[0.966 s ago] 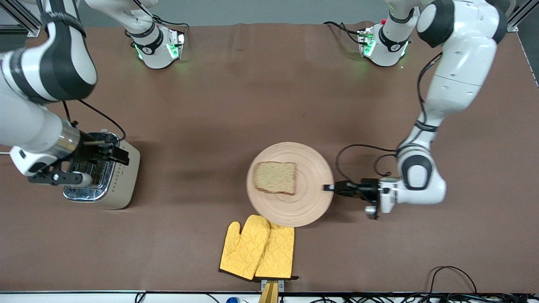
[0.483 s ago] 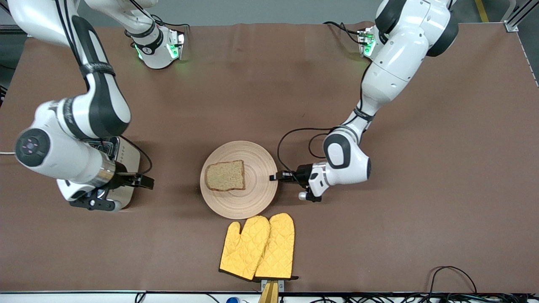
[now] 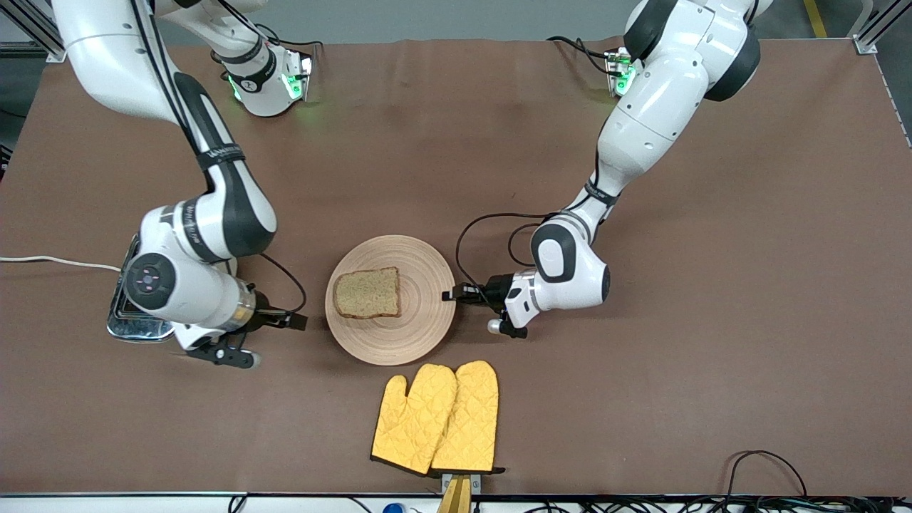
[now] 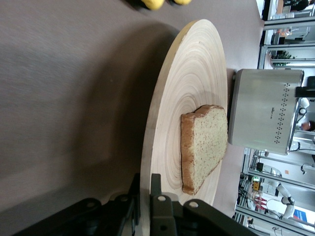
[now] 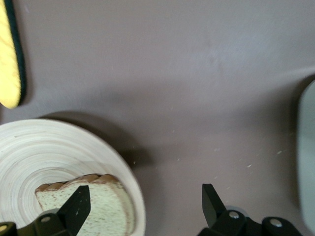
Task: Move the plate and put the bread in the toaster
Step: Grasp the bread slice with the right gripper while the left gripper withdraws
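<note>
The pale wooden plate (image 3: 410, 324) lies mid-table with the brown bread slice (image 3: 368, 293) on it. My left gripper (image 3: 450, 294) is shut on the plate's rim at the side toward the left arm's end; the left wrist view shows its jaws (image 4: 145, 196) clamping the rim, with the plate (image 4: 192, 88), the bread (image 4: 204, 145) and the toaster (image 4: 266, 110). My right gripper (image 3: 296, 320) is open and empty just beside the plate's rim on the toaster side (image 5: 145, 194), higher than the plate (image 5: 49, 147) and bread (image 5: 98, 209). The toaster (image 3: 135, 326) is mostly hidden under the right arm.
A pair of yellow oven mitts (image 3: 436, 417) lies nearer to the front camera than the plate, close to its rim. The toaster's white cord (image 3: 57, 261) runs off the right arm's end of the table.
My left gripper has dragged the plate with the bread toward the toaster. My right gripper has moved from over the toaster to just beside the plate's rim.
</note>
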{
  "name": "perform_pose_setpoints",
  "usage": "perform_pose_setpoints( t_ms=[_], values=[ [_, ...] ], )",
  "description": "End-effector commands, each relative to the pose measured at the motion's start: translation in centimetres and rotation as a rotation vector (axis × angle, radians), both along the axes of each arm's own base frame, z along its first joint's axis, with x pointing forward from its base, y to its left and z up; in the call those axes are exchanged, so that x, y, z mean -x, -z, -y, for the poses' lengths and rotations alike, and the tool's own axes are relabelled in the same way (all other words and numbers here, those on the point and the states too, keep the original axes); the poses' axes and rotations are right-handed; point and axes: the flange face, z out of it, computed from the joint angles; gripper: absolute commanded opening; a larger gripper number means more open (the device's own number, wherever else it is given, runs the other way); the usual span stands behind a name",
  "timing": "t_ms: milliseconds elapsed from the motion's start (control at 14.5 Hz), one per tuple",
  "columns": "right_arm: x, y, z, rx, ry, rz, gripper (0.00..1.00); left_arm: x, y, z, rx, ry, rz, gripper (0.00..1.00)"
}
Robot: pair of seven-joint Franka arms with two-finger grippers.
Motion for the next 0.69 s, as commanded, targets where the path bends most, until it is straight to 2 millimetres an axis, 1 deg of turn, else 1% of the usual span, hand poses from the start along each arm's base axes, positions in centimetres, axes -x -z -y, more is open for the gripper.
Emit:
perform_pose_setpoints(
  t_ms=[0, 69, 138, 207, 276, 345, 414, 483, 552, 621],
  values=[
    [1.6, 1.2, -1.9, 0.011, -0.002, -0.022, 1.0, 0.6, 0.4, 1.8, 0.013, 0.012, 0.013, 0.05],
    [1.8, 2.0, -2.1, 0.015, -0.007, -0.032, 1.0, 0.6, 0.4, 1.7, 0.01, 0.01, 0.01, 0.18],
    [2.1, 2.6, -2.6, 0.017, -0.015, -0.041, 1.0, 0.5, 0.2, 1.6, 0.007, 0.01, 0.008, 0.58],
    [2.6, 3.2, -3.1, 0.02, -0.025, -0.048, 1.0, 0.2, -0.4, 1.5, 0.0, 0.013, 0.025, 0.97],
    [3.2, 4.3, -3.6, 0.021, -0.032, -0.051, 1.0, -0.6, -1.2, 0.6, -0.004, 0.0, 0.034, 1.0],
    [3.8, 5.1, -4.0, 0.023, -0.04, -0.052, 1.0, -1.2, -1.3, -0.5, -0.013, -0.009, 0.027, 1.0],
    [4.6, 6.0, -4.7, 0.03, -0.055, -0.067, 1.0, -2.2, -1.7, -2.6, -0.036, -0.012, 0.027, 1.0],
    [5.1, 6.1, -5.5, 0.04, -0.08, -0.073, 1.0, -3.0, -2.4, -4.8, -0.062, 0.01, 0.037, 1.0],
    [5.5, 6.3, -6.0, 0.049, -0.093, -0.086, 1.0, -3.8, -3.3, -6.5, -0.061, 0.029, 0.022, 1.0],
    [6.2, 6.7, -7.1, 0.057, -0.116, -0.093, 1.0, -4.9, -4.8, -8.7, -0.054, 0.038, -0.019, 1.0]
  ],
)
